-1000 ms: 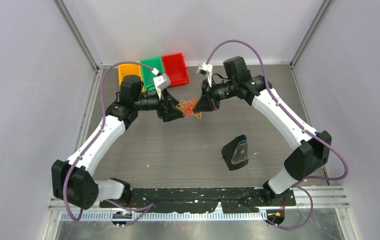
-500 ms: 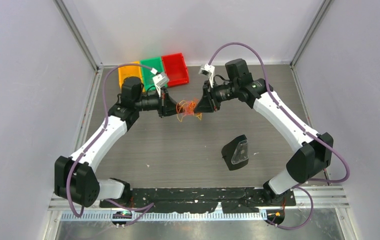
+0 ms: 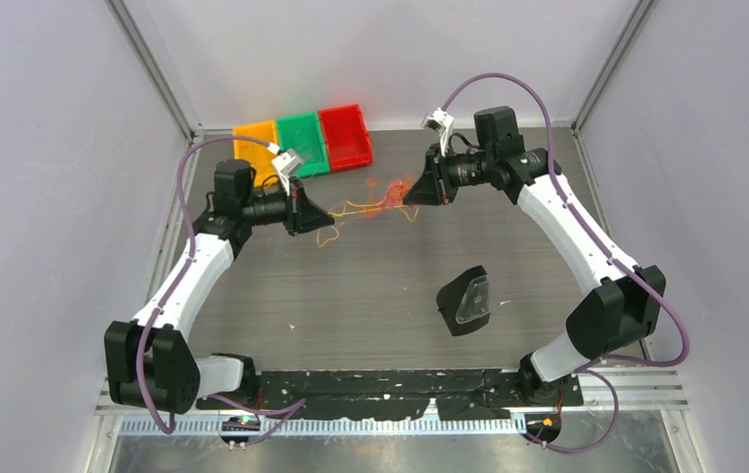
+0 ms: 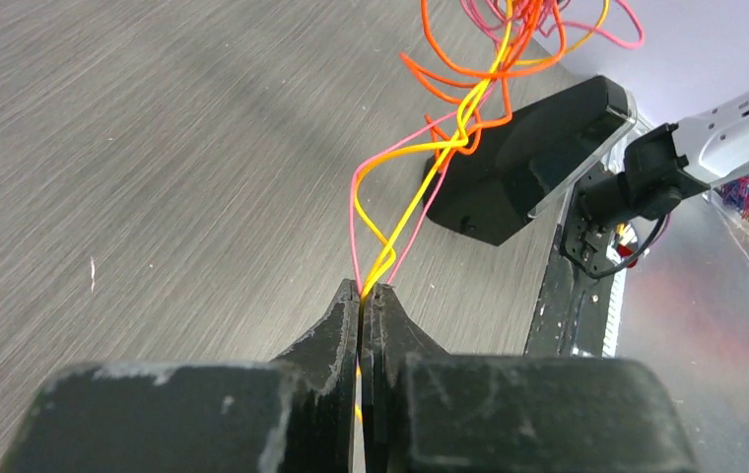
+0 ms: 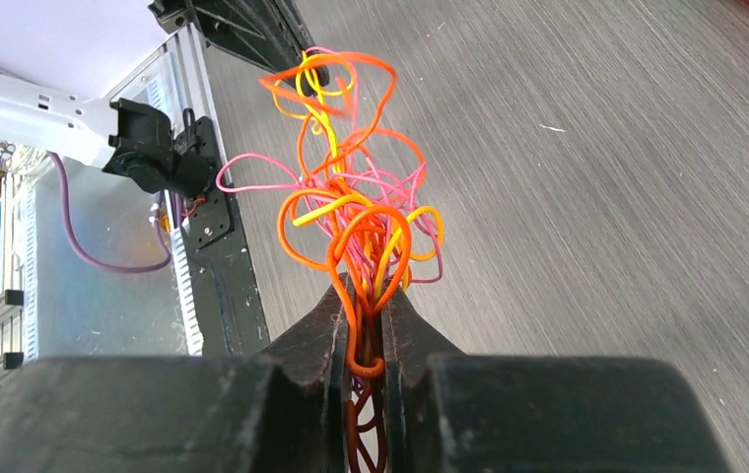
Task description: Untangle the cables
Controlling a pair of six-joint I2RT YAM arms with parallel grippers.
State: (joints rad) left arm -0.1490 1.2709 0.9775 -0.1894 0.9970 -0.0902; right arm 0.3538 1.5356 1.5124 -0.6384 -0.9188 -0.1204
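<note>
The left gripper [image 4: 363, 292] has its fingers pressed together on a few strands, yellow and pink, which run straight out from the tips. The right gripper [image 5: 364, 296] pinches the thick of the cables [image 5: 361, 222], with the knot of orange, yellow and pink loops bunched just beyond its fingers. The bunch is strung between the two sets of tips. Holding it from opposite sides looks meant to draw the strands taut so the knot loosens. A hard pull could cinch it tighter instead.
</note>
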